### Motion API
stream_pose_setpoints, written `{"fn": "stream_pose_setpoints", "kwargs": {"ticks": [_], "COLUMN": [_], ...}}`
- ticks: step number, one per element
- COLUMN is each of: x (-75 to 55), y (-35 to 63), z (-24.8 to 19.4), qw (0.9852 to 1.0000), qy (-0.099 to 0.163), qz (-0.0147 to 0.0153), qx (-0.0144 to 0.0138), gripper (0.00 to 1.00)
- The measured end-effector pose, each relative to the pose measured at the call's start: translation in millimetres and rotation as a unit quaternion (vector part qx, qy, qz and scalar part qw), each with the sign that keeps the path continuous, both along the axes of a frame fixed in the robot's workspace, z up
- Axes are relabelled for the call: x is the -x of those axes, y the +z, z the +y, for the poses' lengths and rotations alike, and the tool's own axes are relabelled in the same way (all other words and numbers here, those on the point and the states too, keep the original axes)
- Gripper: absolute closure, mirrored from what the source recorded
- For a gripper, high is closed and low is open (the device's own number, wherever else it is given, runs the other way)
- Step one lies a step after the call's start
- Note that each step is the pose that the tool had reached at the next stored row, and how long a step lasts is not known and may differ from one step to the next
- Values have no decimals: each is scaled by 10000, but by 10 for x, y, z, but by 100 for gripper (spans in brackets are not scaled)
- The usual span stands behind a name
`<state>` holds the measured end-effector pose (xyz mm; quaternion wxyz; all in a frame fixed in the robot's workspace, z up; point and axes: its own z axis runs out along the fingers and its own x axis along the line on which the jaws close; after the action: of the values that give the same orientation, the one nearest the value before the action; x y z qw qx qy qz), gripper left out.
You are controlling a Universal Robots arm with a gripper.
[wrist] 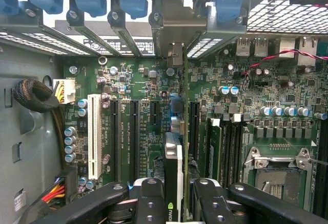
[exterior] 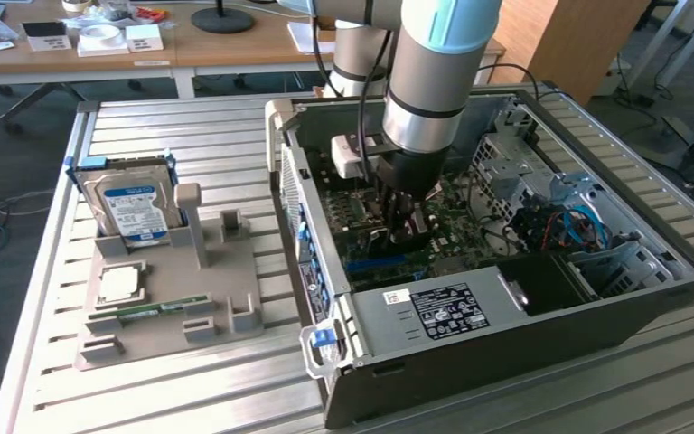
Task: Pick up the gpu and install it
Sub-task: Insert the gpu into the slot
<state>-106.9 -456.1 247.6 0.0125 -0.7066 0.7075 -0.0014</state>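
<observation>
Clamped tool (wrist: 177,196) partway shut on gpu (wrist: 173,155), narrow grip suiting thin card. Held card upright, edge-on, low inside computer case (exterior: 480,362) over motherboard (wrist: 138,80) slots, presumably to line connector edge with slot. Seated or not: could not tell. Noted hard drive (exterior: 134,203) racked on bench (exterior: 178,127).

Bright even daylight, pale glare on the table (exterior: 178,127), shade inside the case (exterior: 564,334)

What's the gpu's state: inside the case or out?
Inside: the gripper holds the gpu edge-on over the motherboard slots. Seated: cannot tell.
</observation>
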Motion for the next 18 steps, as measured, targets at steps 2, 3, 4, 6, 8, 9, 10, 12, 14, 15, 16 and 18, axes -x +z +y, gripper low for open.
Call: {"fn": "stream_pose_setpoints", "kwargs": {"ticks": [2,3,4,6,8,9,10,12,14,15,16,18], "x": [0,0,0,0,0,0,0,0,3,3,3,3], "y": [0,0,0,-6,-6,-6,-6,-6,-11,-11,-11,-11], "z": [0,0,0,0,0,0,0,0,0,0,0,0], "qw": [10000,10000,10000,10000,10000,10000,10000,10000,10000,10000,10000,10000], "qy": [0,0,0,0,0,0,0,0,-1,0,0,0], "qz": [0,0,0,0,0,0,0,0,-1,0,0,0], "qx": [0,0,0,0,0,0,1,0,0,0,0,0], "gripper": [73,73,73,73,73,73,73,73,73,73,73,73]}}
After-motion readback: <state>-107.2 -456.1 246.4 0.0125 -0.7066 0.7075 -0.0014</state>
